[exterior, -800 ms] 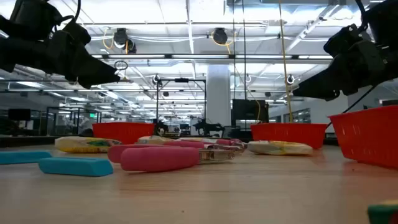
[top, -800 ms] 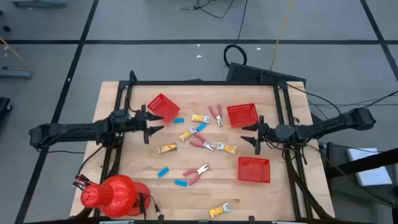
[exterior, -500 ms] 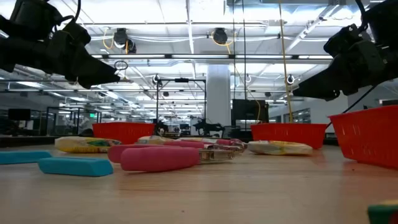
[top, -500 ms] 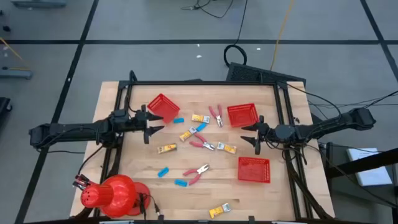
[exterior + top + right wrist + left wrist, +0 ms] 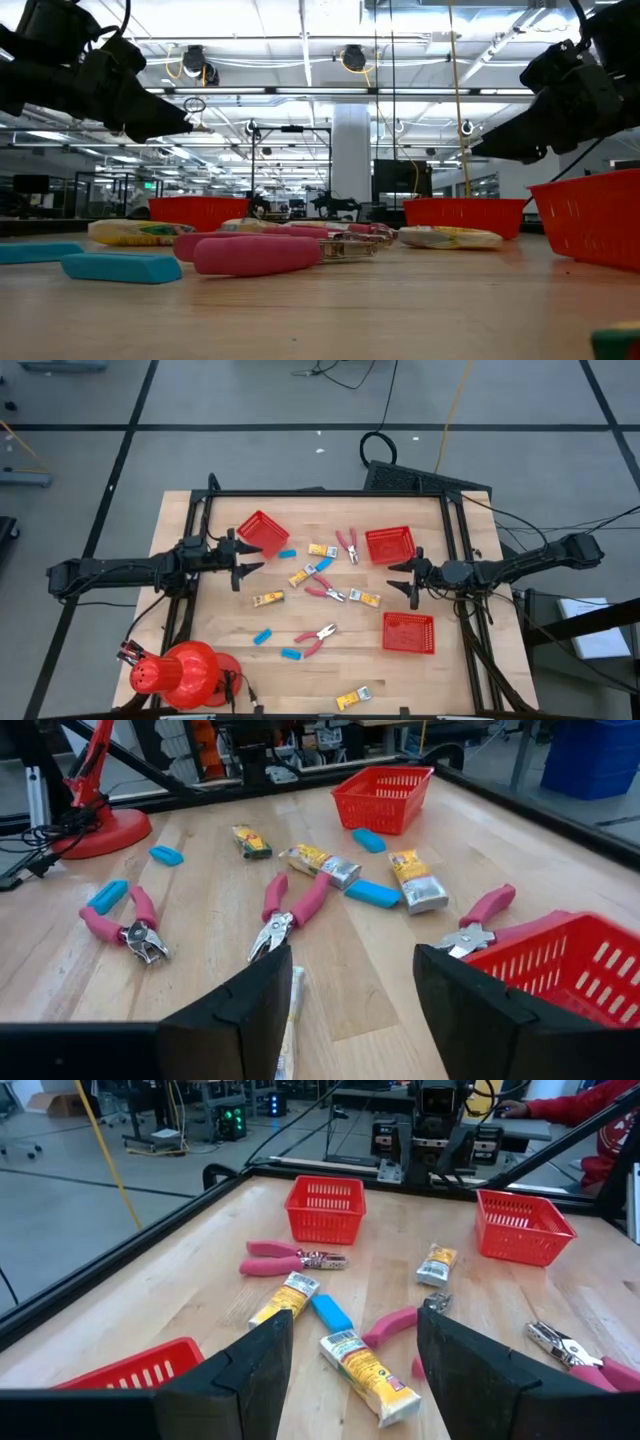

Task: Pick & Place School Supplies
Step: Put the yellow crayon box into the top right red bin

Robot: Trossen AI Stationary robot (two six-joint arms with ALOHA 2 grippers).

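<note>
Nothing has moved over the last moment: both arms hang where they were a second ago, and every item lies in the same spot on the desk [image 5: 225, 645]. The left hand [image 5: 246, 561] hovers at the left of the overhead frame, just beside the red basket [image 5: 263, 533] at the upper left, fingers spread apart and empty. The right hand [image 5: 403, 577] waits at the right, between the upper right basket [image 5: 390, 545] and the lower right basket [image 5: 409, 633], also spread apart and holding nothing.

The supplies remain scattered across the middle of the frame: red-handled pliers [image 5: 324, 592] near the centre, another pair [image 5: 315, 638] lower down, a third pair [image 5: 348, 543] touching or nearly touching the upper right basket, yellow packets [image 5: 267, 599] and blue erasers [image 5: 262, 636] among them. From here I see nothing inside any basket. My guess is the sorting has not yet begun, and either arm could reach first.
</note>
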